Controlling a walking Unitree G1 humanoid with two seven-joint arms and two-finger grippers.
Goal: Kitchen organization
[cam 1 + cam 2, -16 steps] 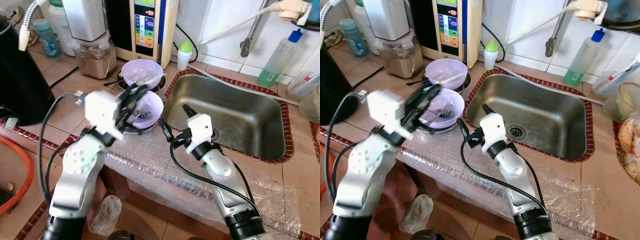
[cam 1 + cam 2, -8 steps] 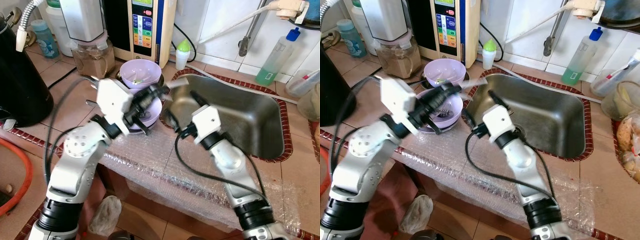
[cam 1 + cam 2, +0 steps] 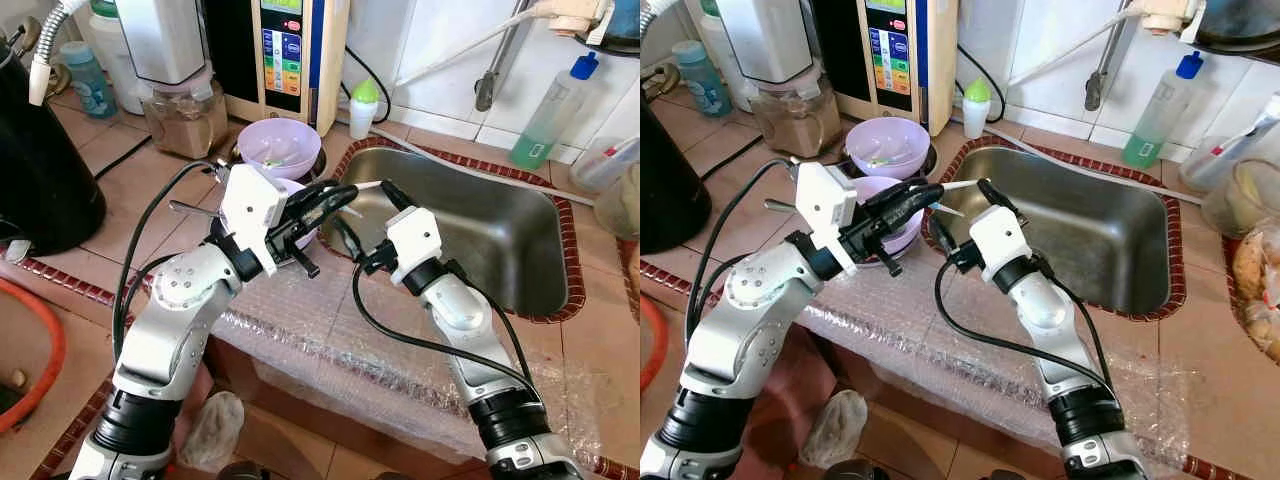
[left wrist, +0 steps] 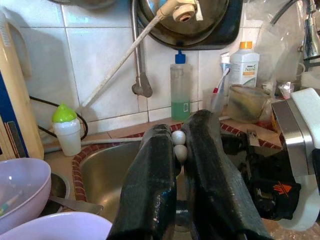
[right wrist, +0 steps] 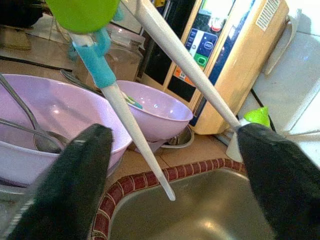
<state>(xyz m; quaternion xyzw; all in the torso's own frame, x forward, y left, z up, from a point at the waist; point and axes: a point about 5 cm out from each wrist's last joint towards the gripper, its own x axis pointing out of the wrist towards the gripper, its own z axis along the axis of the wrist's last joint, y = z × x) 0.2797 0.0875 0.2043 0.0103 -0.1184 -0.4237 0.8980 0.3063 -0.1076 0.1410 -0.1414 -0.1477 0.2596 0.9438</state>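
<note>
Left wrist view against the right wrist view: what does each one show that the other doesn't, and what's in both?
Left wrist: the left gripper shut on the chopsticks at their round ends, a green soap bottle and the faucet hose. Right wrist: the right gripper open, the chopsticks' green and blue trainer piece, a spoon in the near bowl, the control panel. Both: the chopsticks, purple bowls, the green-capped bottle, the sink.

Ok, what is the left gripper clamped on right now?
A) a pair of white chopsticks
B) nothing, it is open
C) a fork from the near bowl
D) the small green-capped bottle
A: the left gripper is shut on the white chopsticks, whose tips reach over the sink.
</note>
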